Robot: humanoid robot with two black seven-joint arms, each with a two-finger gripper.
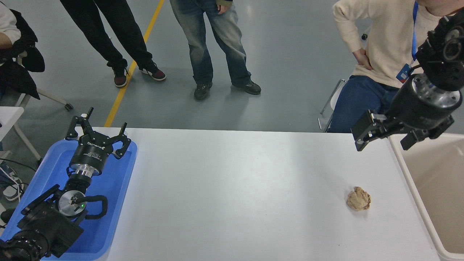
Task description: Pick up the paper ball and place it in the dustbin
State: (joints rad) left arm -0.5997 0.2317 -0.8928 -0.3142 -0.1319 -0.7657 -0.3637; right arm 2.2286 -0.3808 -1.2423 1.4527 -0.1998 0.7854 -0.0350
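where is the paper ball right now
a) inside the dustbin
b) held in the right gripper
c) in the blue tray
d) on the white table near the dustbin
d, the paper ball lies on the white table just left of the dustbin, apart from the right gripper above it.

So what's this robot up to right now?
The right gripper hangs open above the table's far right corner, holding nothing. The paper ball lies on the table, beside the dustbin. The left gripper is parked over a blue tray. People watch from the far side.
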